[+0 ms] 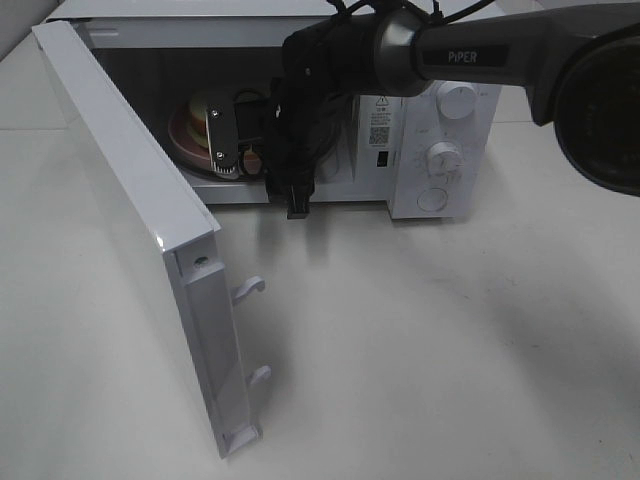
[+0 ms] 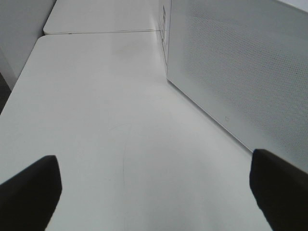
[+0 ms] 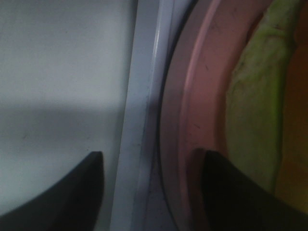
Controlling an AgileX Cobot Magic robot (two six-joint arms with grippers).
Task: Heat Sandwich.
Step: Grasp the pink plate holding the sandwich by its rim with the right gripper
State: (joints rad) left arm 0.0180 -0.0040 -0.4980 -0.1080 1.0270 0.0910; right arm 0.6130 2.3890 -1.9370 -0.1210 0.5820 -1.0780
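Note:
The white microwave (image 1: 440, 150) stands at the back with its door (image 1: 120, 200) swung wide to the left. Inside sits a round pink plate (image 1: 183, 135) carrying the sandwich (image 1: 200, 108), pale yellow with green. My right gripper (image 1: 218, 140) reaches into the opening at the plate's near edge. In the right wrist view the plate's rim (image 3: 192, 96) lies between the two fingers, which stand apart: one over the plate beside the sandwich (image 3: 255, 96), the other outside the microwave's front sill (image 3: 139, 96). My left gripper (image 2: 154, 192) is open above bare table.
The open door juts toward the table's front left, with two latch hooks (image 1: 250, 288) on its edge. The knobs (image 1: 458, 100) sit on the microwave's right panel. A white perforated microwave face (image 2: 240, 72) stands close to the left gripper. The right arm (image 1: 500, 50) spans the upper right.

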